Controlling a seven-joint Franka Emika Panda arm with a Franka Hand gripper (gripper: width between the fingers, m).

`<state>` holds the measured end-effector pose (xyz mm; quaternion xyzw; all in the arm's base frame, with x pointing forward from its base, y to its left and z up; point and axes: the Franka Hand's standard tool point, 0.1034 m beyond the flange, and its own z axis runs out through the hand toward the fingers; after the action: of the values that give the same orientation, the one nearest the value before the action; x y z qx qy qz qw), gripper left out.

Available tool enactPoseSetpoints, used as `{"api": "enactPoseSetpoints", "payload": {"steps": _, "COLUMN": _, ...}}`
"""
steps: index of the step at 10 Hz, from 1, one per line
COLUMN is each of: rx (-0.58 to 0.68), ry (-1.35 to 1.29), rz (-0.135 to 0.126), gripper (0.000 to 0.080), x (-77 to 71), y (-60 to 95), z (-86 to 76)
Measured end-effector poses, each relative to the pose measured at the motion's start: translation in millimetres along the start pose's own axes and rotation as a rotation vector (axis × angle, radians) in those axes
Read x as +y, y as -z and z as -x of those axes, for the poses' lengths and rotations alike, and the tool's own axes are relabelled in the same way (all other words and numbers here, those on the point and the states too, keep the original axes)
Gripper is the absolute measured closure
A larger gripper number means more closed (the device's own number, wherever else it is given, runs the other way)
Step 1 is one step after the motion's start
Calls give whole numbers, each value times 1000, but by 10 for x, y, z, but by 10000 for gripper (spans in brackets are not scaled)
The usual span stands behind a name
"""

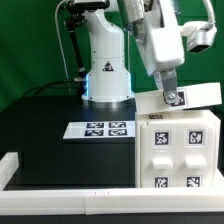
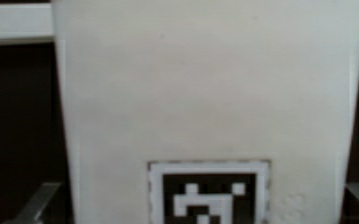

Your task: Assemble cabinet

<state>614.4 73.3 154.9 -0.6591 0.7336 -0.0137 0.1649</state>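
The cabinet, a big white box with four tagged panels on its face, stands at the exterior view's right. A flat white panel lies on top of it, slightly tilted. My gripper is down on this panel's middle. In the wrist view the white panel fills the picture and carries one black-and-white tag. My gripper straddles it. The fingertips sit flush against its two long edges, so it looks shut on the panel.
The marker board lies flat on the black table in front of the robot's base. A white rail runs along the table's near edge, with a short white wall at the exterior view's left.
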Motion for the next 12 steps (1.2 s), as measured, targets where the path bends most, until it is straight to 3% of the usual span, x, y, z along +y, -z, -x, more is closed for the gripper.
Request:
{"api": "enactPoseSetpoints", "payload": {"steps": 4, "rx": -43, "ry": -291, "rz": -3, "gripper": 238, "x": 2, "y": 0, "z": -2}}
{"api": "enactPoseSetpoints", "payload": {"steps": 8, "rx": -54, "ry": -339, "rz": -4, "gripper": 238, "x": 3, "y": -2, "z": -3}}
{"api": "enactPoseSetpoints", "payload": {"steps": 9, "rx": -61, "ry": -301, "rz": -11, "gripper": 84, "x": -21, "y": 37, "z": 9}}
{"api": "enactPoseSetpoints", "payload": {"steps": 10, "rx": -67, "ry": -275, "rz": -23, "gripper": 26, "x": -62, "y": 102, "z": 32}}
{"api": "enactPoseSetpoints", "payload": {"steps": 12, "rx": -86, "ry": -246, "rz": -52, "gripper": 4, "x": -143, "y": 242, "z": 88}}
